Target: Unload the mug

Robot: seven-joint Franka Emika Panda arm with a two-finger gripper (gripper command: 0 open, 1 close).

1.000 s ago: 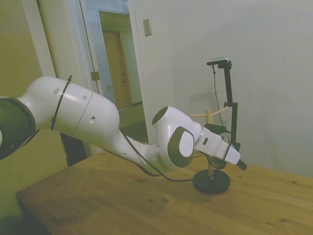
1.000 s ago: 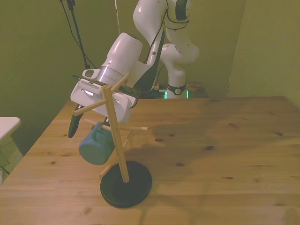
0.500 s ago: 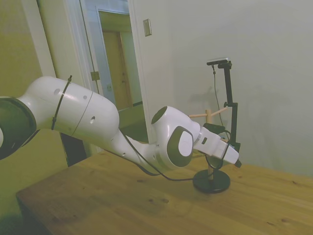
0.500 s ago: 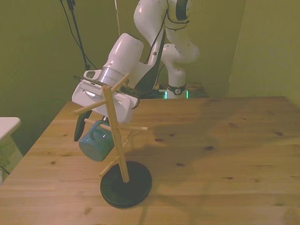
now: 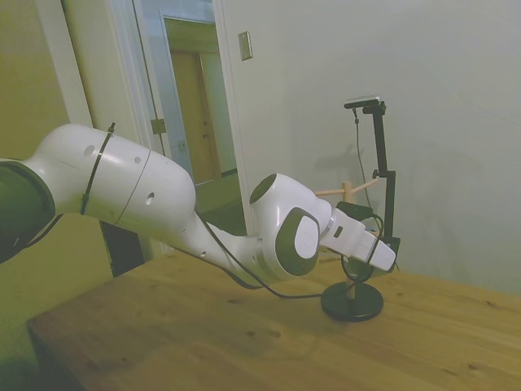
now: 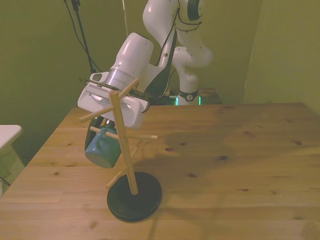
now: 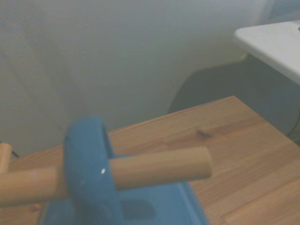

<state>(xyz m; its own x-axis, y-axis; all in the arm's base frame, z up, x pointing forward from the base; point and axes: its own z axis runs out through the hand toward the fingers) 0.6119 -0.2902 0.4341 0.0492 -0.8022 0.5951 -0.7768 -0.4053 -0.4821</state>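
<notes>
End effector (image 6: 95, 131) fingers half-hidden behind mug (image 6: 102, 148)

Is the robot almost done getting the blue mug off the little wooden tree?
Not yet. The mug hangs by its handle on a peg of the wooden tree. The gripper is right at the mug, but whether it grips is unclear. Sliding the handle off and setting the mug on the table remain.

The mug (image 6: 102, 149) hangs by its handle on a peg (image 7: 159, 166) of the rack (image 6: 125, 145), other pegs close above it; the table (image 6: 240, 165) beyond the rack lies open.
</notes>
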